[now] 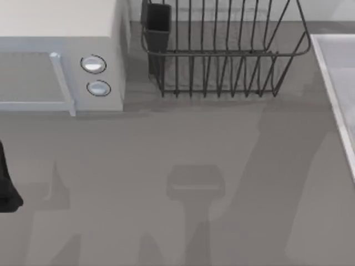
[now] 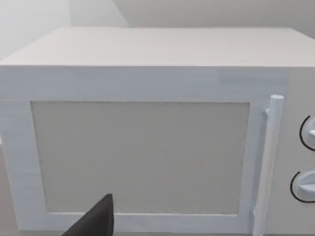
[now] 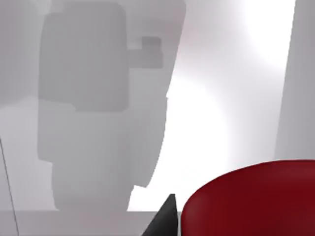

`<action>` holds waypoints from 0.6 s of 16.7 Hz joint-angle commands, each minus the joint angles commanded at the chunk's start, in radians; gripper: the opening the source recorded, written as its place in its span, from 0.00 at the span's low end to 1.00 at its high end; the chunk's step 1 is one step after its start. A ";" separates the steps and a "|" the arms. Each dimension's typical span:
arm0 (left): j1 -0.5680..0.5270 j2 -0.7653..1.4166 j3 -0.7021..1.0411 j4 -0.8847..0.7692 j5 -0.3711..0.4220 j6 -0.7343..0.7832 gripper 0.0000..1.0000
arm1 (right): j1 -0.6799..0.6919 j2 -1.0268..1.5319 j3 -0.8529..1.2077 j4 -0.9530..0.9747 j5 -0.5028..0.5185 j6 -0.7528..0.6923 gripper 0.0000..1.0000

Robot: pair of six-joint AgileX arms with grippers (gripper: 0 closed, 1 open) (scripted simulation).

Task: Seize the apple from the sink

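Observation:
The apple (image 3: 251, 199) is glossy and red and sits very close in the right wrist view. My right gripper holds it above the pale floor of the sink (image 3: 216, 113). A black wedge of my right gripper (image 3: 165, 221) shows just beside the apple, and the gripper's shadow falls across the basin. In the top view the sink's raised light rim (image 1: 333, 77) runs along the table's right edge. My left arm (image 1: 6, 191) is parked at the table's left edge. A black part of my left gripper (image 2: 93, 221) faces the microwave door.
A white microwave (image 1: 61, 33) with two round knobs stands at the back left, its door and handle (image 2: 268, 162) close in the left wrist view. A dark wire dish rack (image 1: 222, 50) stands at the back middle. Arm shadows cross the grey tabletop (image 1: 194, 188).

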 joint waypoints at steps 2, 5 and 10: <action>0.000 0.000 0.000 0.000 0.000 0.000 1.00 | 0.000 -0.016 0.130 -0.144 0.000 0.000 0.00; 0.000 0.000 0.000 0.000 0.000 0.000 1.00 | 0.001 -0.040 0.263 -0.282 0.000 0.000 0.00; 0.000 0.000 0.000 0.000 0.000 0.000 1.00 | 0.001 -0.050 0.304 -0.324 0.000 0.001 0.00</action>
